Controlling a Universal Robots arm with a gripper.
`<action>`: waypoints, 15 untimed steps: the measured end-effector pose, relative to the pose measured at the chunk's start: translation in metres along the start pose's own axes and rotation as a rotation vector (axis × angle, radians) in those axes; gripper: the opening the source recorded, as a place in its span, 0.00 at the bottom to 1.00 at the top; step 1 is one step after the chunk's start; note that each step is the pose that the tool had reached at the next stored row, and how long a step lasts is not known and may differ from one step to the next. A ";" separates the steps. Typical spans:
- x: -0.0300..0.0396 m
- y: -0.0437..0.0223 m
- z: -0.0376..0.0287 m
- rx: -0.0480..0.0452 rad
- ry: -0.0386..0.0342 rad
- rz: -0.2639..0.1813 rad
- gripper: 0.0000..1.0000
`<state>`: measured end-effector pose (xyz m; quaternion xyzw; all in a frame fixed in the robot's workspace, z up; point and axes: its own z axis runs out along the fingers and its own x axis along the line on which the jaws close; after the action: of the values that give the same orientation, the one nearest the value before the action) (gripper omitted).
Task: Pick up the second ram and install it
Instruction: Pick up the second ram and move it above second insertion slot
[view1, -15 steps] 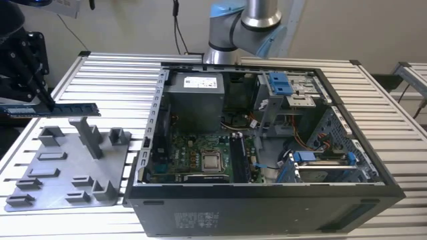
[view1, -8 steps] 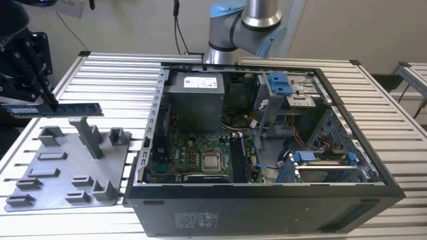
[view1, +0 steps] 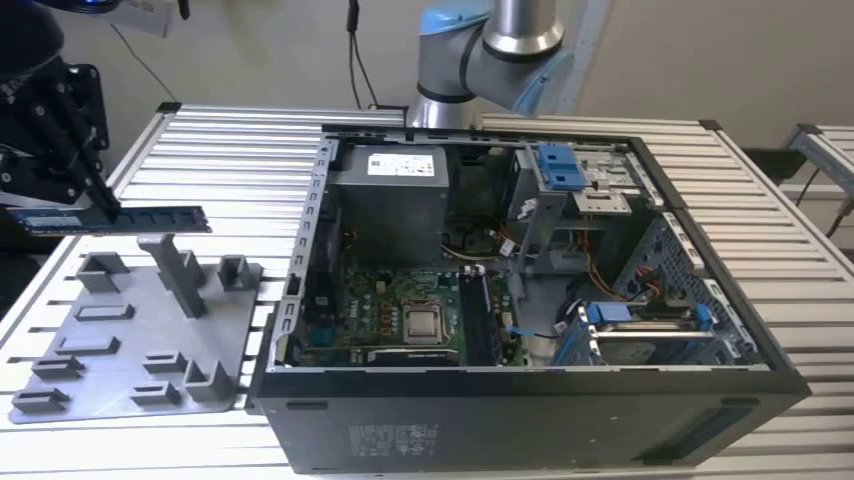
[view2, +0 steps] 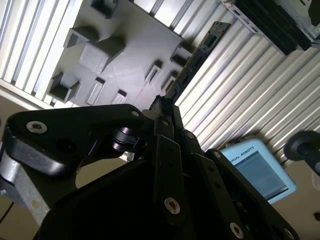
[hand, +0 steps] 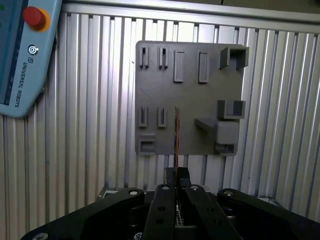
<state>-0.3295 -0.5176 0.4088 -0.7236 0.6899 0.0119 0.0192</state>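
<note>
- The black, bolted-linkage gripper (hand: 176, 172) fills the foreground in both wrist views (view2: 165, 102). Its jaws are drawn narrow and clamp the long, thin, dark memory stick (hand: 176, 131).
- In the exterior view the gripper (view1: 100, 203) points straight down, with its wrist upright above it.
- The memory stick (view1: 114, 219) hangs level and on edge. It is gripped partway along, and its longer end reaches out from the jaws toward the exterior view's right.
- In the second wrist view the stick (view2: 200, 55) runs away from the jaws.
- Directly below the jaws lies the grey plastic fixture plate with upright pegs (view1: 134, 330). The stick sits well above the plate.
- The plate (hand: 190, 100) rests on the ribbed aluminium table (view1: 227, 150).
- Well off to one side of the jaws stands the open black computer case (view1: 534, 420), and behind it rises the arm's blue-grey base joint (view1: 494, 50).
</note>
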 end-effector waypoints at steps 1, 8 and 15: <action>0.0000 -0.0003 0.0000 0.0000 0.0000 0.000 0.14; 0.0001 -0.0024 0.0000 0.0000 0.0000 0.000 0.14; 0.0006 -0.0131 0.0002 0.0000 -0.0001 0.000 0.14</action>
<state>-0.3164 -0.5175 0.4088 -0.7236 0.6898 0.0120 0.0192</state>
